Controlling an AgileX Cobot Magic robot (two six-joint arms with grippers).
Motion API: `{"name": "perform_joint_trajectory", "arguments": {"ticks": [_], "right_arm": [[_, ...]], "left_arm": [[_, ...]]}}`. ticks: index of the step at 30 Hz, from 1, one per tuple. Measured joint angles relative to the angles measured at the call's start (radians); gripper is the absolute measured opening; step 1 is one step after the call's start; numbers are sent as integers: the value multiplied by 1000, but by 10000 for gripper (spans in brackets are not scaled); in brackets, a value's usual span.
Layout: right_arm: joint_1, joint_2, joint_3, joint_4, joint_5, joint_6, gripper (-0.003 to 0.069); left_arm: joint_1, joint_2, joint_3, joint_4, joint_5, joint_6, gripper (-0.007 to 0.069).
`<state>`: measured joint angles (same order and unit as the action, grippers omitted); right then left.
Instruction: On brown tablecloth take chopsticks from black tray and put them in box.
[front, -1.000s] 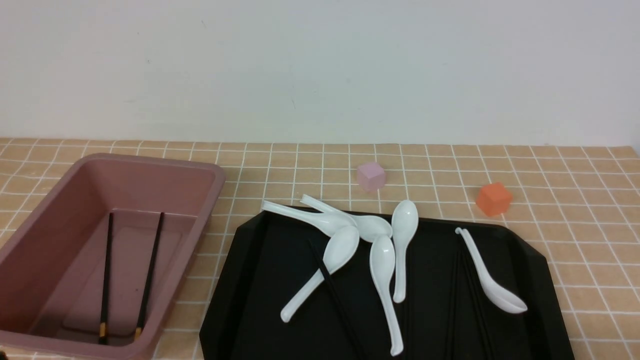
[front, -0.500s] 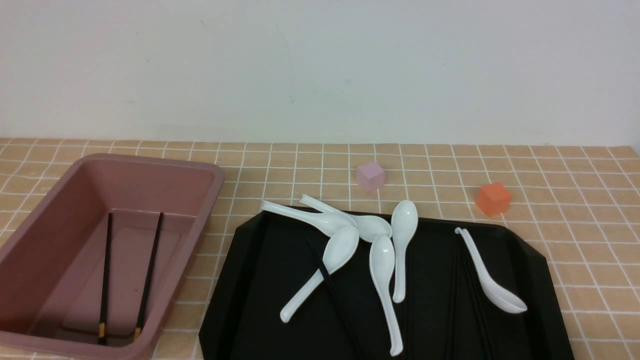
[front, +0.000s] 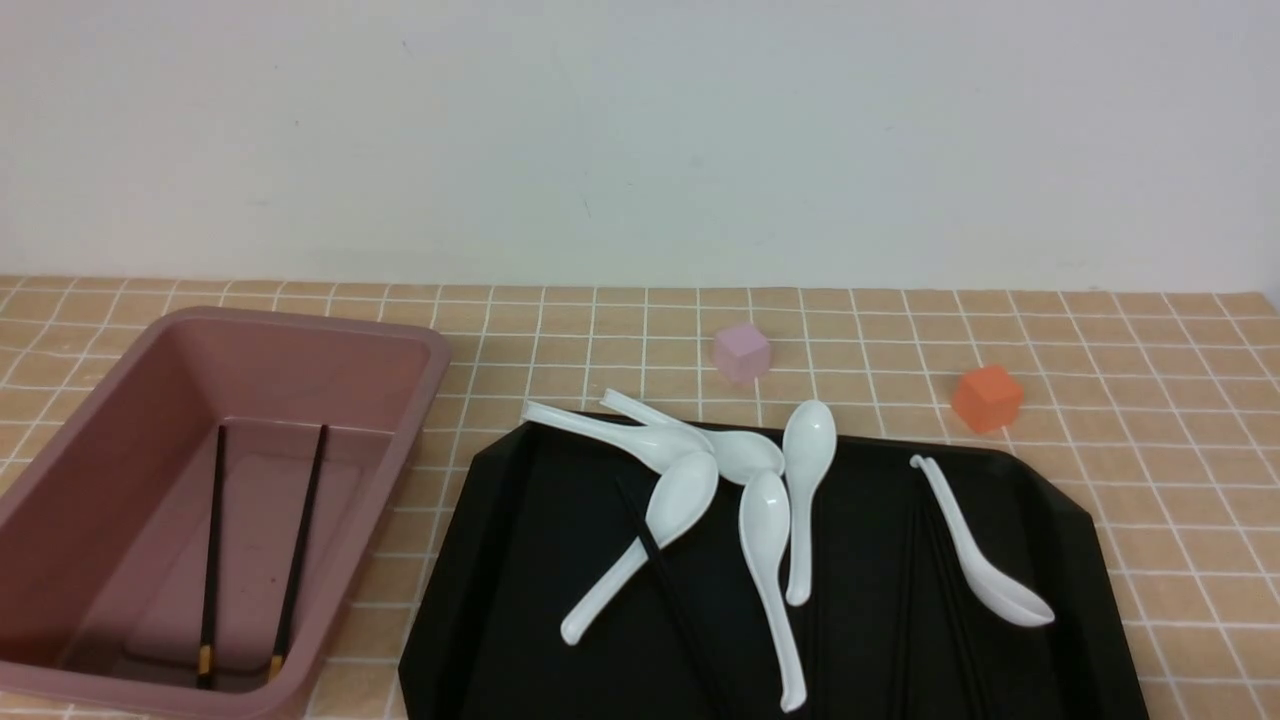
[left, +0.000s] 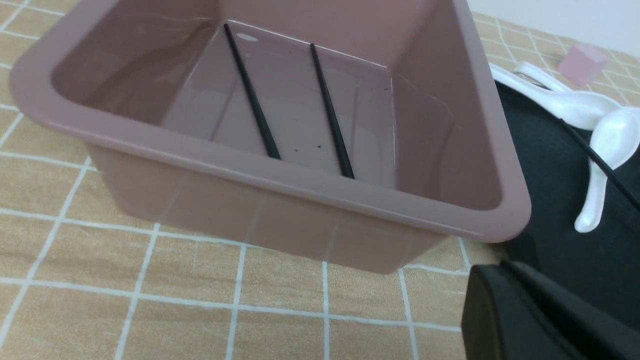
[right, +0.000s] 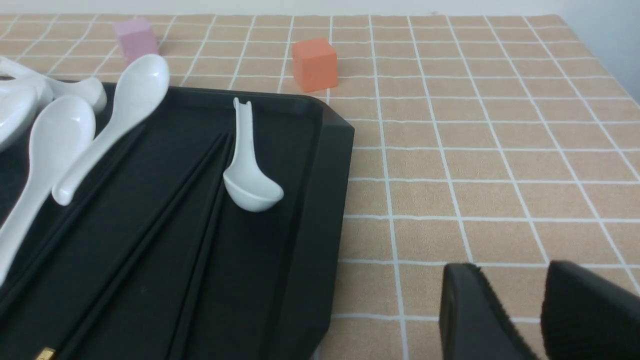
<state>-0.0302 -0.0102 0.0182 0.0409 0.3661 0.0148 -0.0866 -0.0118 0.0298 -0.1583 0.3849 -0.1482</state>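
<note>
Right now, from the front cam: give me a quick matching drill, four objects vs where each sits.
Things:
1. orange cube
2. two chopsticks with gold bands
3. lone white spoon
4. pale pink cube

Places:
A. inside the box
B. on the black tray, right part
C. on the brown tablecloth, beyond the tray's right far corner
D. on the cloth, beyond the spoon cluster

Pairs: 1-C, 2-A, 3-B, 4-D
</note>
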Motion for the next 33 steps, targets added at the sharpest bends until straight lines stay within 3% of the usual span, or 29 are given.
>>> {"name": "perform_joint_trajectory", "arguments": {"ticks": [33], "right_arm": [[0,0,0,0,0,0,240]], "left_arm": [[0,0,0,1,0,0,-1]]}}
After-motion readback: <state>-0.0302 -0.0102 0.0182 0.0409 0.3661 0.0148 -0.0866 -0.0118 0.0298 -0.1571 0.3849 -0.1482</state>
